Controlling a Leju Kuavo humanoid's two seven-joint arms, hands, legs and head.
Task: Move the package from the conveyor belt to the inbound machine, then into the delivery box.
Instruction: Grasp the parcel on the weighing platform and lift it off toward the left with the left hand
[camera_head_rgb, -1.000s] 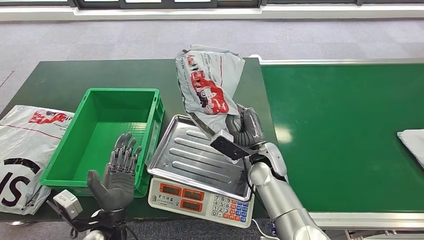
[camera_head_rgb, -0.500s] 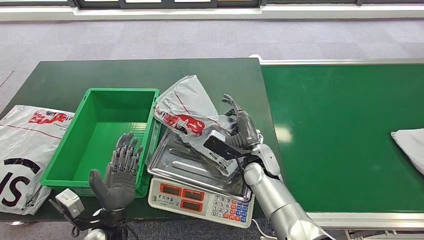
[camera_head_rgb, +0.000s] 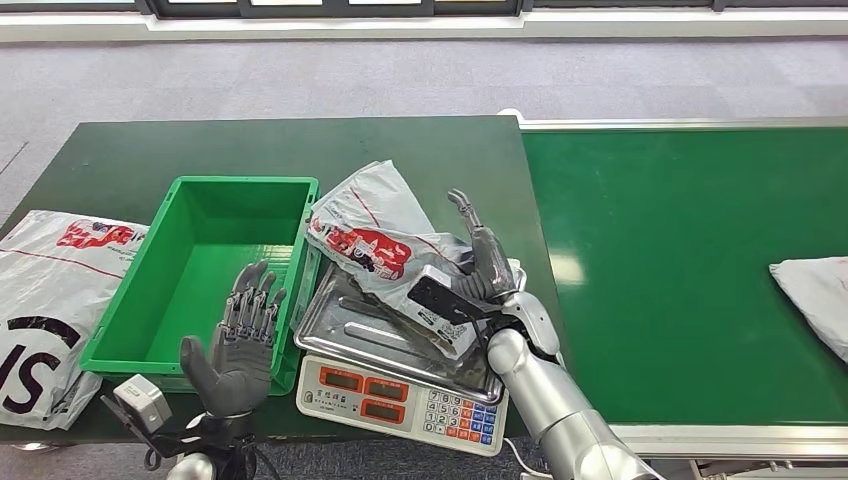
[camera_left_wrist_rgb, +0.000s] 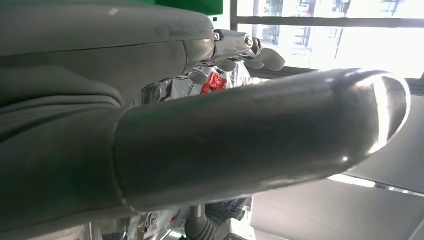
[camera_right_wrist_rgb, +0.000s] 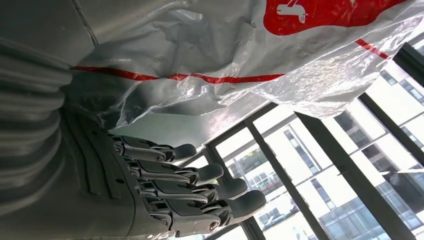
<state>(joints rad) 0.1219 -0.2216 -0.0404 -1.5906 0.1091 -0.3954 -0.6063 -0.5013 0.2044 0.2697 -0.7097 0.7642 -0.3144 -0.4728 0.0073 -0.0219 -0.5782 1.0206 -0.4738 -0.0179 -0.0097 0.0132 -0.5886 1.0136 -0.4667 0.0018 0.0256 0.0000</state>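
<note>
The package (camera_head_rgb: 375, 235), a crumpled grey plastic mailer with red print, lies on the steel tray (camera_head_rgb: 335, 325) of the scale (camera_head_rgb: 400, 400), its far end leaning over the rim of the green box (camera_head_rgb: 215, 270). My right hand (camera_head_rgb: 482, 262) stands beside its right edge with fingers straight and apart. In the right wrist view these fingers (camera_right_wrist_rgb: 190, 190) stretch out clear of the package (camera_right_wrist_rgb: 240, 55). My left hand (camera_head_rgb: 238, 340) is raised, open and palm forward, at the green box's near rim. In the left wrist view the package (camera_left_wrist_rgb: 215, 82) shows past my thumb (camera_left_wrist_rgb: 250, 135).
The green conveyor belt (camera_head_rgb: 690, 260) runs along the right, with another grey parcel (camera_head_rgb: 815, 290) at its right edge. A large white bag (camera_head_rgb: 50, 290) lies on the dark green table (camera_head_rgb: 200, 145) left of the box. The scale's keypad faces me.
My right hand brought the package down from the air onto the scale tray, then let go and straightened its fingers. The parcel on the belt has drifted left. My left hand stayed put.
</note>
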